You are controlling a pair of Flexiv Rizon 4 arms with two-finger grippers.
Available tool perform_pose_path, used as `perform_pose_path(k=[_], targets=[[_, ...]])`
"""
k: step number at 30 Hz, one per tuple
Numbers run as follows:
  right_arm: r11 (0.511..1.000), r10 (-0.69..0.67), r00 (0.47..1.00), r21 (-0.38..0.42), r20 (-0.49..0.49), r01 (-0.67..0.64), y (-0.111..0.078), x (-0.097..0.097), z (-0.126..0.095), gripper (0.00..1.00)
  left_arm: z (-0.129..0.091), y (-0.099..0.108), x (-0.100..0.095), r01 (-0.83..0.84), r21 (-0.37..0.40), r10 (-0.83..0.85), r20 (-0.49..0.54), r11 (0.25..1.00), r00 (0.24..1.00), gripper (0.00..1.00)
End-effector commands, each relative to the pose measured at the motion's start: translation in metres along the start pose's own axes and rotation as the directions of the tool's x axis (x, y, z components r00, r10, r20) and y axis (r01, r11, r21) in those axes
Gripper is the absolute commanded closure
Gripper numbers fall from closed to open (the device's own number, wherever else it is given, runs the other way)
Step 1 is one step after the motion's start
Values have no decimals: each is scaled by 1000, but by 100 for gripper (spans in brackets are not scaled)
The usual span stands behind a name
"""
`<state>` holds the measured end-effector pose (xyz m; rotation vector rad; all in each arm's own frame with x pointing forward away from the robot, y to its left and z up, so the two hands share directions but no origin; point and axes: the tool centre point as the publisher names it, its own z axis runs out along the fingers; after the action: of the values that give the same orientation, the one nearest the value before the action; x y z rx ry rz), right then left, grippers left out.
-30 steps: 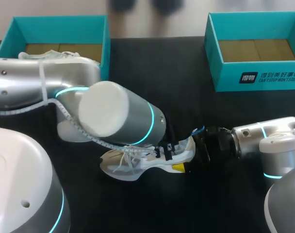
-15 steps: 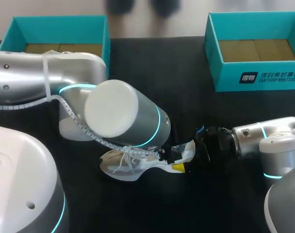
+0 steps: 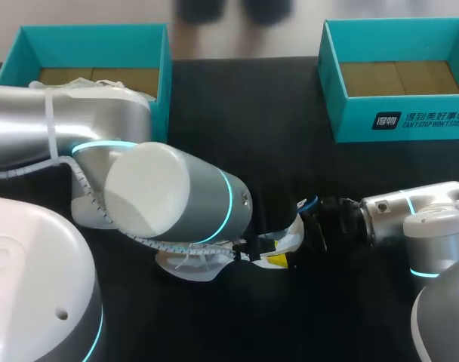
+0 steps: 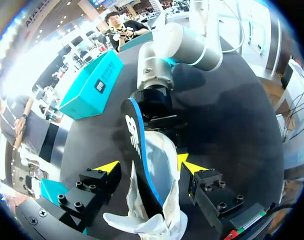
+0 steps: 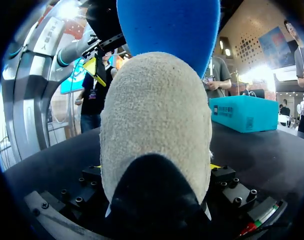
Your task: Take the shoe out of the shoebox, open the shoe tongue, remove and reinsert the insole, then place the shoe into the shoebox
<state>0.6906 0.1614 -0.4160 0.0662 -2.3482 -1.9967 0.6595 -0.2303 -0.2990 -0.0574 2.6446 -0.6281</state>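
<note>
The white shoe stands upright on the black table, and everything else is placed from it. Its toe end sits under the bulky last link of the left arm, which covers most of the shoe in the head view. The heel end points towards the right arm.

The right gripper is at the shoe's heel. In its own wrist view the beige suede heel with its black patch fills the space between the fingers. Only thin yellow slivers of the tips show, pressed against either side of it, so this gripper is clamped on the heel.

The left gripper hangs over the middle of the shoe with its jaws spread wide, one yellow tip on each flank of the upper. The tip on one side stands clearly off the shoe. The other is just beside the shoe's edge, and I cannot tell whether it touches. It grips nothing.

The insole, dark with a bright blue rim, stands on edge out of the shoe's opening. It rises between the left gripper's spread fingers and leans towards the heel, with neither left finger on it.

A teal shoebox sits well apart from the shoe, beyond the toe end behind the left arm. A second shoebox sits well apart beyond the heel end.
</note>
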Motion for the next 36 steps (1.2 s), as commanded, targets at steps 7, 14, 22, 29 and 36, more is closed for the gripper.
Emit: perform_pose_path(k=[7,14,22,29,36], targets=[[1000,1,1000,3,0,-1,0,1,1,100,-15,17,-9,-4,79,6,-32,997,999,28],[1000,1,1000,3,0,-1,0,1,1,100,-4,9,-10,-3,109,5,-24,994,1000,36],[1000,1,1000,3,0,-1,0,1,1,100,4,7,1,-4,136,6,-17,991,1000,40],[1000,1,1000,3,0,-1,0,1,1,100,19,3,0,13,142,-13,-4,990,1000,39],[1000,1,1000,3,0,-1,0,1,1,100,33,3,-5,31,149,-33,16,988,999,42]])
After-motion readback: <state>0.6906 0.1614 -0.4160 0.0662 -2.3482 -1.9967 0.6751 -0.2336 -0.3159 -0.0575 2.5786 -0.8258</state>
